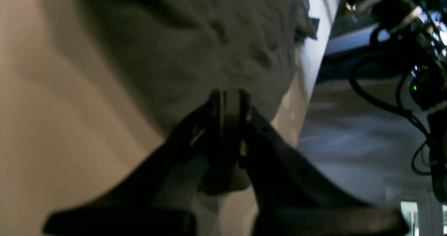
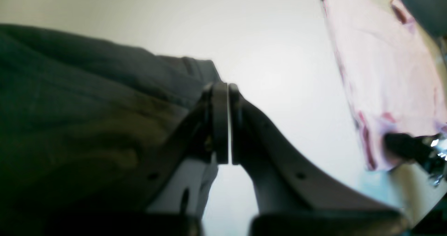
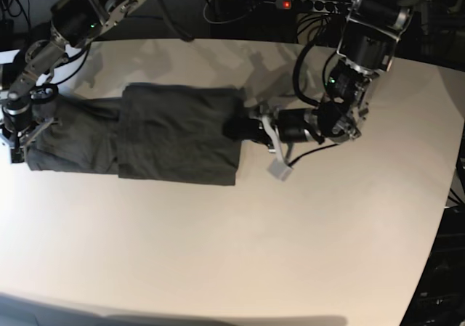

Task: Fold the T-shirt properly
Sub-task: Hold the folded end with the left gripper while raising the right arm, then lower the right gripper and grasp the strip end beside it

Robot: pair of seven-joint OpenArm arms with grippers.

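**Grey tee flat on worktop, both pincers closed at its ends**

Dark grey T-shirt [image 3: 174, 133] lies on the pale worktop [image 3: 290, 231], folded into a long band running left-right in the base view, a doubled panel over the middle and a single layer sticking out at the base view's left.

Left pincer [image 1: 230, 96]: jaws fully together. Tips sit at the shirt's edge on the base view's right [image 3: 236, 128]. Wrist view shows wrinkled fabric right at and beyond the tips, but can't tell whether any cloth is actually pinched between them or just touched.

Right pincer [image 2: 225, 89]: jaws together too, only a hairline slit of light between the pads. It's at the shirt's far end on the base view's left [image 3: 18, 133]. Wrist view puts the grey fabric against the left side of the fingers, up to the tip; nothing visible inside the slit. Grip on cloth not confirmable.

The two arms are well apart, one at each end of the band.
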